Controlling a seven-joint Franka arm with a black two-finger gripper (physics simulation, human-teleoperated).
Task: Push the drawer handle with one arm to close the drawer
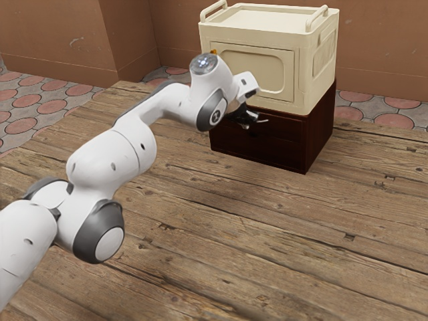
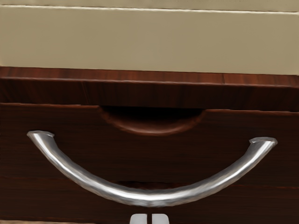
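- Arm (image 1: 110, 160) comes in from ext. view's L, low links nearest cam, elbow bent, forearm stretched out over the counter (image 1: 200, 254).
- Hand past the wrist bend, gripper (image 1: 249, 124) at the dark cabinet's (image 1: 321, 137) front; jaws narrow, tips almost together, nothing btwn.
- Handle (image 2: 149, 197), curved metal, on drawer front (image 2: 233, 147), right by the tips; can't tell if touching.
- Cream box (image 1: 321, 73) atop cabinet.
- Brown wall (image 1: 381, 40) behind.
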